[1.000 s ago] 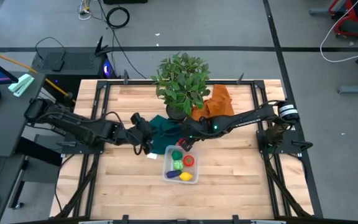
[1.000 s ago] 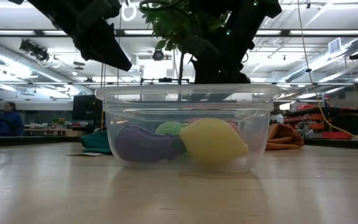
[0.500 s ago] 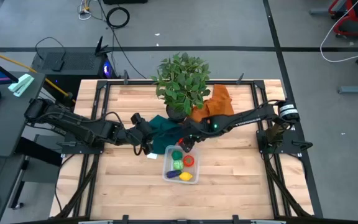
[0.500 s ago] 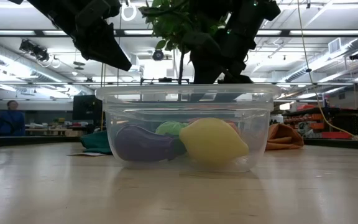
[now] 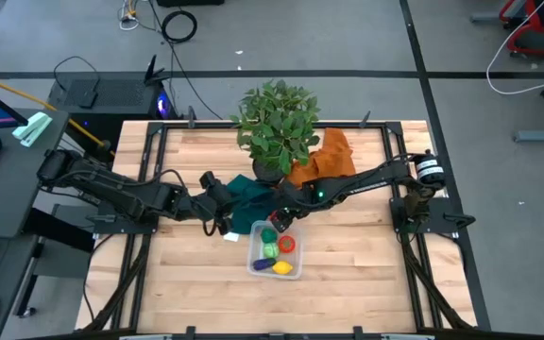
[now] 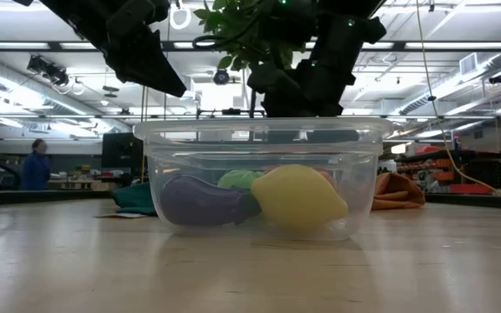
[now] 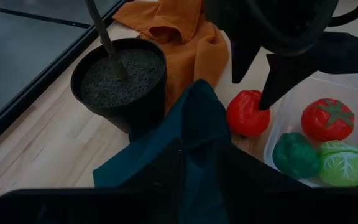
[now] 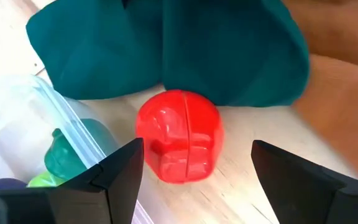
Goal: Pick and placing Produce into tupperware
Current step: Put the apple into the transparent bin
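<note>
A clear tupperware (image 5: 253, 247) stands on the wooden table and holds a red tomato (image 7: 327, 118), green pieces (image 7: 294, 154), a purple eggplant (image 6: 203, 200) and a yellow lemon (image 6: 298, 196). A red produce piece (image 8: 179, 144) lies on the table between the tupperware and a teal cloth (image 5: 248, 192). My right gripper (image 8: 197, 152) is open above it, one finger on each side and neither touching. In the left wrist view the right gripper (image 7: 257, 74) hangs over this red piece (image 7: 247, 113). My left gripper (image 5: 223, 219) hovers above the cloth's left side, slightly open and empty. My left gripper does not hold the teal cloth, which lies below the narrow gap between its two fingers. It comes at the cloth from the table's left. The cloth lies on the table.
A potted plant (image 5: 274, 123) stands just beyond the cloth, its black pot (image 7: 120, 81) close to both grippers. An orange cloth (image 5: 329, 156) lies to the pot's right. Bare wood spreads toward the near edge (image 5: 348, 302). A person (image 6: 35, 165) walks far behind the table.
My right arm has come down slightly and stays over the red piece with its fingers open. The left arm, the cloth and the tupperware have kept still. The person in the background has walked to the right.
</note>
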